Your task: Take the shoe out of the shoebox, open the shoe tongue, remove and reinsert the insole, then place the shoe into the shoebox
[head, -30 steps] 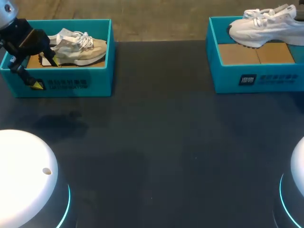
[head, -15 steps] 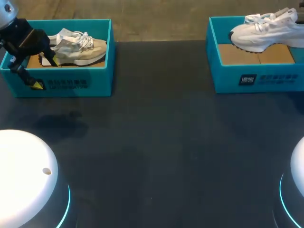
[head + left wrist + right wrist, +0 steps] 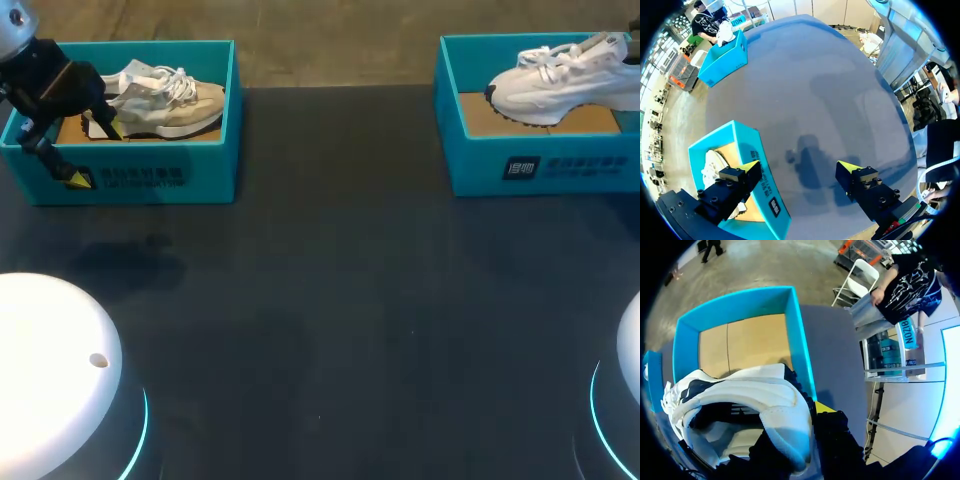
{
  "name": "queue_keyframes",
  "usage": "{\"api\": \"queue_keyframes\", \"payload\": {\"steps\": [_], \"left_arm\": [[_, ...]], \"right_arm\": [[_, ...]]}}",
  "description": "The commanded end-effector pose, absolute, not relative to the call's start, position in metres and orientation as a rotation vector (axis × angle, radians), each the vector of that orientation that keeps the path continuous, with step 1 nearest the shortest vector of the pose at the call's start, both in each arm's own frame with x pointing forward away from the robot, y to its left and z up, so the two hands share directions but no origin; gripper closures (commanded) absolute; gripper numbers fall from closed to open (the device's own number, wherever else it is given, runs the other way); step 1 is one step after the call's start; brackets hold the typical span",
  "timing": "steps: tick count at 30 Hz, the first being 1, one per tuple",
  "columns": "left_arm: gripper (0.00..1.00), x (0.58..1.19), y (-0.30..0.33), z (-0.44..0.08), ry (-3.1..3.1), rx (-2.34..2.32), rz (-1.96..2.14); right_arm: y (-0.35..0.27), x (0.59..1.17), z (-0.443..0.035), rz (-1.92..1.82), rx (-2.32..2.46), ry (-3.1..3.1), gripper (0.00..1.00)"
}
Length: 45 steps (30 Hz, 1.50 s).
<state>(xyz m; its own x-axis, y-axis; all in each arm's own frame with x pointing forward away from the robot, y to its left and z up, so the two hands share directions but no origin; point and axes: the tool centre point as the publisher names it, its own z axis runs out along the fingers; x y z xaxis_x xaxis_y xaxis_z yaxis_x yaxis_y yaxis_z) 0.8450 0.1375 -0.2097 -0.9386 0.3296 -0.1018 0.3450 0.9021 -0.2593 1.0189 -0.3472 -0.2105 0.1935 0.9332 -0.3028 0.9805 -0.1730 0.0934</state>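
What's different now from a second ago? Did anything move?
The white shoe, still held by the right gripper, sank lower toward the right box and drifted slightly right. Nothing was grabbed or let go. The left gripper, open astride the left box wall, and the beige shoe stayed put.

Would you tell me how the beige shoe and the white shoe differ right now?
The beige shoe rests on its sole in the left box, ungripped; the white shoe is above the right box, held at its heel by the right fingers. The beige shoe's toe points right, the white shoe's left. Both are laced sneakers.
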Motion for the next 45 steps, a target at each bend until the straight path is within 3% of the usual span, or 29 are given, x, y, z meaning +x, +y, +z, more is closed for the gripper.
{"api": "queue_keyframes", "payload": {"steps": [1, 45], "left_arm": [[0.0, 0.845, 0.138, -0.209, 3.011, 0.535, -0.421], [0.0, 0.845, 0.138, -0.209, 3.011, 0.535, -0.421]], "right_arm": [[-0.351, 1.029, -0.215, -0.257, 2.214, 1.831, 1.0], [-0.364, 1.036, -0.31, -0.293, 2.232, 1.737, 1.0]]}}
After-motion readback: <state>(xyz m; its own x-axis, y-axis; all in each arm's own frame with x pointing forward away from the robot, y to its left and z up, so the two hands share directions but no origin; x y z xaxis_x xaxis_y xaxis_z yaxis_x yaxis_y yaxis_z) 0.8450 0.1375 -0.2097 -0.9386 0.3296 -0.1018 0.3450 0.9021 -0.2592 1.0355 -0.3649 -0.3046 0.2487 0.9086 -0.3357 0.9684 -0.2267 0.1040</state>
